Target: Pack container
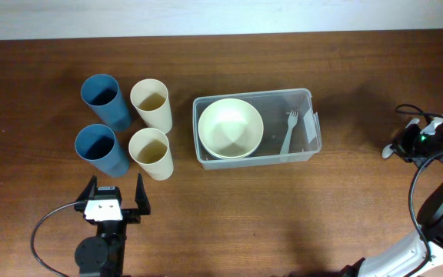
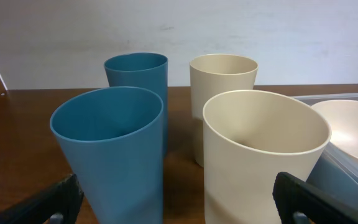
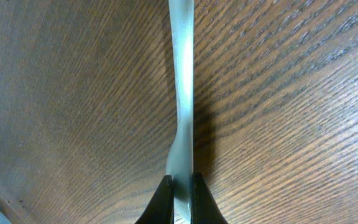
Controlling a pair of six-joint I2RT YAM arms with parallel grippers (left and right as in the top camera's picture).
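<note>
Lying crosswise, label rightward, the container (image 1: 256, 161) holds bowl (image 1: 231, 127) and fork (image 1: 288, 132). The right gripper (image 3: 180, 186) pinches a pale utensil (image 3: 181, 74); the left gripper (image 1: 115, 192) gapes.

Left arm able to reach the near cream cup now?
Probably yes: the left end effector is open just short of the cream cup, nothing between. The blue cup beside it stands close.

Black fingers (image 1: 139, 194), white wrist block (image 1: 103, 206), round black joint (image 1: 93, 253).
</note>
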